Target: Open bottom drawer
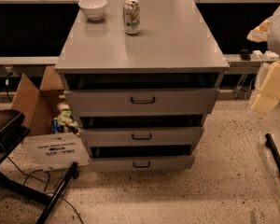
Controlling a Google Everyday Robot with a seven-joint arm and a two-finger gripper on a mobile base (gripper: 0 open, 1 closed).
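The pincer hangs at the right edge, well apart from the bottom drawer; its state I cannot tell.

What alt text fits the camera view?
A grey three-drawer cabinet seen from the front and above, the bottom drawer the narrowest, with a dark gap above each drawer front. A white bowl and a drink can stand on top. The gripper hangs at the right edge, apart from the cabinet.
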